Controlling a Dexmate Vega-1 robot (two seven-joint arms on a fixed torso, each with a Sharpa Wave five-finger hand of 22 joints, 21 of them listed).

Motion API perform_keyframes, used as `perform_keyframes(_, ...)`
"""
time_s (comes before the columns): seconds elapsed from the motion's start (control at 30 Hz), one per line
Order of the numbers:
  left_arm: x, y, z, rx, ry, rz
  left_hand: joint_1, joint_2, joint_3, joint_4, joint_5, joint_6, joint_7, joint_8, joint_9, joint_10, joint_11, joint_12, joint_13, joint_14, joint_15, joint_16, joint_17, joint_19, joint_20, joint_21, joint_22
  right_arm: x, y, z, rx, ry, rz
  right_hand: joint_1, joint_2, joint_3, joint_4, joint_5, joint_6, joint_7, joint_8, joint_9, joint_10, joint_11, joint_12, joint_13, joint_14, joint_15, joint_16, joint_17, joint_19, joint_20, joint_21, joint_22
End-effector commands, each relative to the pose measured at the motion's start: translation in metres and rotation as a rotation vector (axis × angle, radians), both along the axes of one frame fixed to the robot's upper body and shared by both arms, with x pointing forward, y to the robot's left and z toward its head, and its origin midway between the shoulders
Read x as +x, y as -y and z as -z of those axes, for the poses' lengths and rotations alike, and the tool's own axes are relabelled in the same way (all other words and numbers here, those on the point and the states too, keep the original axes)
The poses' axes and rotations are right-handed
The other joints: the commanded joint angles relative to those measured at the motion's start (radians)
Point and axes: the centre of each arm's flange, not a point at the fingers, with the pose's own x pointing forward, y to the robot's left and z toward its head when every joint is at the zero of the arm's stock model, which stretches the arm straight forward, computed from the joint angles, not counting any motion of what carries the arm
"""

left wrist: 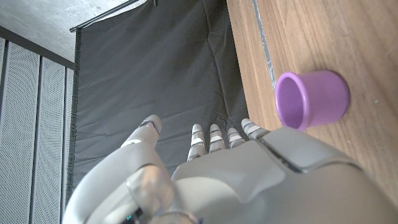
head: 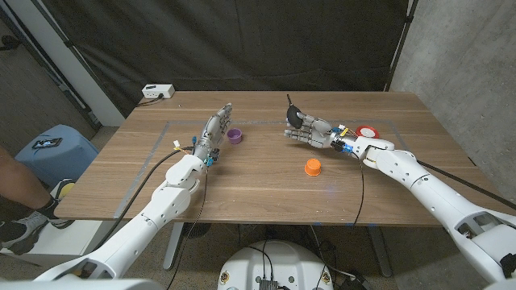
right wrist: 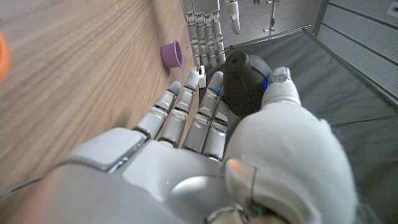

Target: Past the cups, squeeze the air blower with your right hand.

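Two cups, purple cup (head: 235,135) and orange cup (head: 313,167), sit nearer on the tabletop (head: 266,189) than the black air blower (head: 297,119), which the right hand (head: 310,131) cradles for squeezing, while the left hand (head: 214,130) waits, fingers straight and empty.

A purple cup (left wrist: 311,99) was seen standing on the wooden table (left wrist: 323,37) just beside the left hand (left wrist: 249,180), whose fingers (left wrist: 214,138) were extended, nothing held.
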Motion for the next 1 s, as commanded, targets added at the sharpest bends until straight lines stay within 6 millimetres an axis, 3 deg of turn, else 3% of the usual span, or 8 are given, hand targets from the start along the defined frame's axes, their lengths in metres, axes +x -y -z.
perform_keyframes(0.03,-0.0002,0.0010,-0.0025,0.002,0.002,-0.005,-0.009,0.002,0.001,-0.003,0.004,0.011,0.000,-0.004,0.004,0.003,-0.006,0.000,0.003,-0.002,0.000,-0.002,0.002,0.005,0.001,-0.002,0.001,0.0025,0.0015,-0.0011,0.008,-0.003,-0.011,-0.007,0.000,-0.004,-0.001,-0.004,-0.009,0.003,-0.005,0.002,-0.004,0.001,-0.004,0.004,-0.005,-0.084,-0.005,0.001,-0.002,0.003,-0.004,0.005)
perform_keyframes(1.0,-0.0045,0.0003,-0.0015,0.003,0.002,-0.012,-0.008,0.002,0.002,-0.006,0.004,0.024,0.000,0.000,0.004,0.004,-0.006,0.000,0.003,-0.001,0.000,-0.001,0.002,0.004,0.002,-0.002,0.001,0.0056,0.0028,-0.0011,0.011,-0.004,-0.010,-0.007,0.004,-0.007,-0.006,-0.002,-0.013,0.003,-0.007,0.001,-0.009,0.002,-0.007,0.006,-0.007,-0.086,-0.005,-0.001,-0.006,0.005,-0.004,0.005)
